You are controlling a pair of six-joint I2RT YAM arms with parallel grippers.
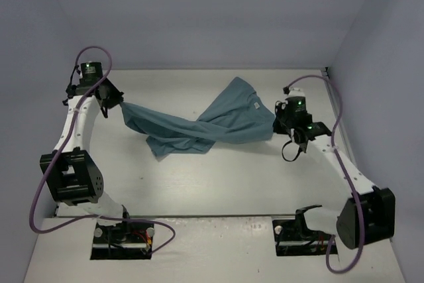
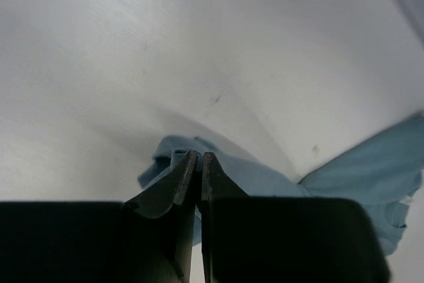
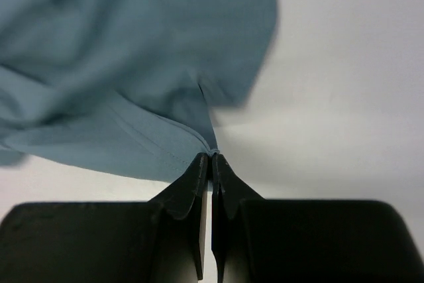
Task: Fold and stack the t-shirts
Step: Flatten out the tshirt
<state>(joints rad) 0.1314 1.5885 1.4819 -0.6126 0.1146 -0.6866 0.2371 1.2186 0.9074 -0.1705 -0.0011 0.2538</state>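
Note:
The teal t-shirt stretches across the middle of the white table between both arms, bunched and twisted in its centre. My left gripper is shut on the shirt's left end and holds it off the table. In the left wrist view the closed fingertips pinch a fold of the t-shirt at the left gripper. My right gripper is shut on the shirt's right edge. In the right wrist view a hemmed corner of the t-shirt runs into the closed tips of the right gripper.
Grey walls close off the table at the back and both sides; the left arm stands near the left wall and the right arm near the right wall. Purple cables loop from both arms. The arm bases sit at the near edge.

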